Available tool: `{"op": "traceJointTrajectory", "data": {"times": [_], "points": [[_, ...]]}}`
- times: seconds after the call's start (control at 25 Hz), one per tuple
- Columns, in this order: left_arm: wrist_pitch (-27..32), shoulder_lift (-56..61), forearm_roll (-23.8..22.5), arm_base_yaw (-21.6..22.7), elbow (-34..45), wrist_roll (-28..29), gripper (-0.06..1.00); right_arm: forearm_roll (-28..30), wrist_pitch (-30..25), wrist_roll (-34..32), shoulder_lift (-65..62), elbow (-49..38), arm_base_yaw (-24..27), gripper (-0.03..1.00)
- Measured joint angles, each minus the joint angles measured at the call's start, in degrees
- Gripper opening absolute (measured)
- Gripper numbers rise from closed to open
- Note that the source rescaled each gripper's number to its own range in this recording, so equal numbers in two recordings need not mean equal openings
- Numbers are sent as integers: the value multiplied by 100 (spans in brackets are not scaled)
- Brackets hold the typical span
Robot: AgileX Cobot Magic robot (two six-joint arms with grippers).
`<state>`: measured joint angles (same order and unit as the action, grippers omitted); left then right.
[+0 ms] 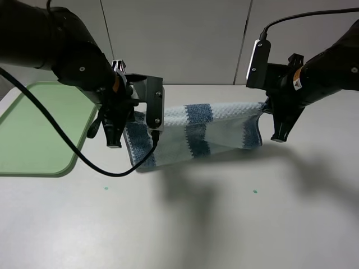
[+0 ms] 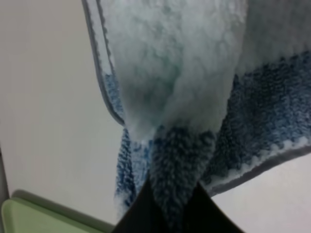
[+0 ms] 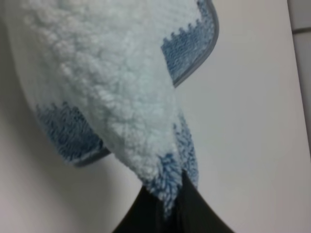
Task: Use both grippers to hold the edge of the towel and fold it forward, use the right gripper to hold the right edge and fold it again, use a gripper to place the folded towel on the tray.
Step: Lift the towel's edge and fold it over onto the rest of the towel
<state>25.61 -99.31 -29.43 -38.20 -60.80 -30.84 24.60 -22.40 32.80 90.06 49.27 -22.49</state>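
Right, towel (image 1: 193, 131) is up off the surface (image 1: 224, 224), stretched btwn both arms, just beside the green tray (image 1: 33, 134) on the side away from its outer edge. It's light blue w/ darker blue bands; its low corner nearest the tray sags close to the surface, can't tell if touching. L end effector (image 1: 115, 131) sits right by the tray's near rim, fingers (image 2: 141, 213) narrow and pinched on a dark-blue bit of towel edge. R end effector (image 1: 277, 129) is well apart from the tray, at the towel's far end, fingers (image 3: 146, 213) likewise clamped tight on the fluffy edge. A tray corner (image 2: 29, 218) shows in the L wrist view.
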Motion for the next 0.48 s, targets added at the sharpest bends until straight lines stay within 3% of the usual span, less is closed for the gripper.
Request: {"op": "traceJointTrajectory", "data": {"times": [0.48], "points": [[-250, -481, -11, 130, -32, 4, 0, -5, 125, 161, 813, 290, 0, 0]]}}
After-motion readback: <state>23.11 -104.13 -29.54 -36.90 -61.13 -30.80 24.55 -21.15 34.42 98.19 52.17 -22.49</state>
